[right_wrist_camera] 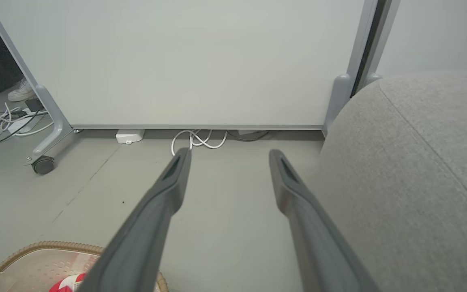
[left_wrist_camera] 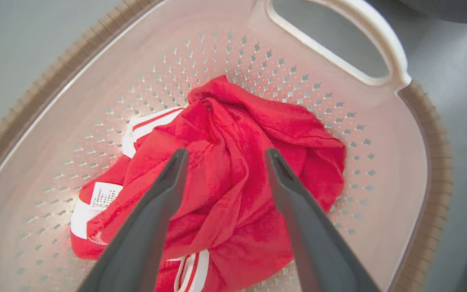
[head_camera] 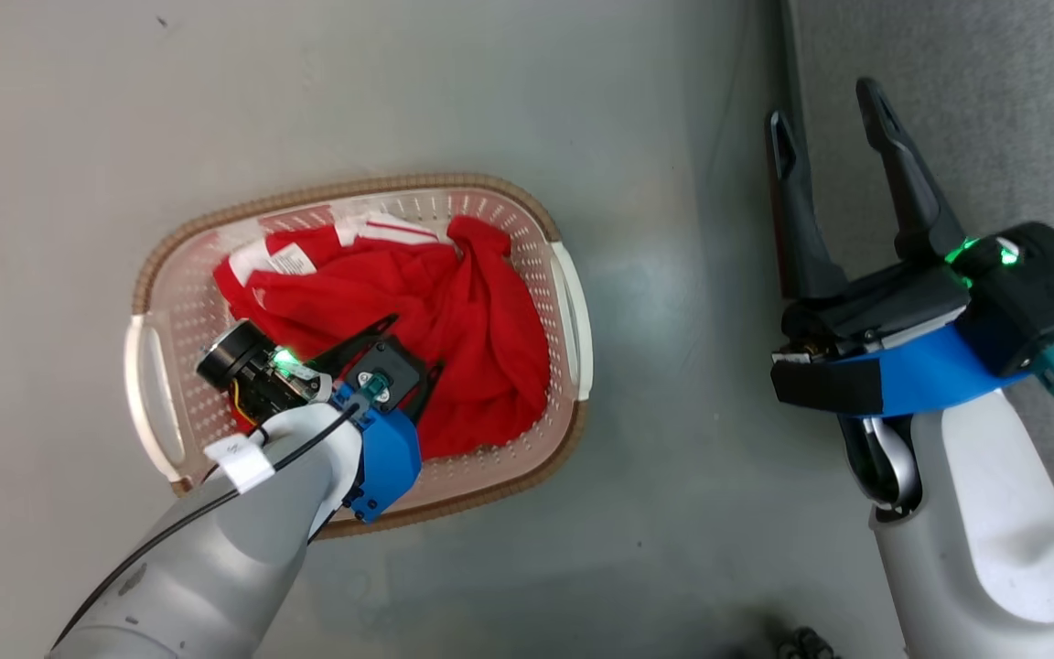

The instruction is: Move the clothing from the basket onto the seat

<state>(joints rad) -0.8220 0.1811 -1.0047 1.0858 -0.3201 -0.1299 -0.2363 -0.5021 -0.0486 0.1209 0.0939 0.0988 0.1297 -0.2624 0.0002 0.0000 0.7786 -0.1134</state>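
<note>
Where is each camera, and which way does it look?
Head view: from the head, down at the basket; both arms show.
Left wrist view: from that wrist, down between the left gripper's open jaws at the clothing.
Right wrist view: from that wrist, level between the right gripper's open jaws, toward a panel and the seat.
Head and left wrist both show the clothing.
</note>
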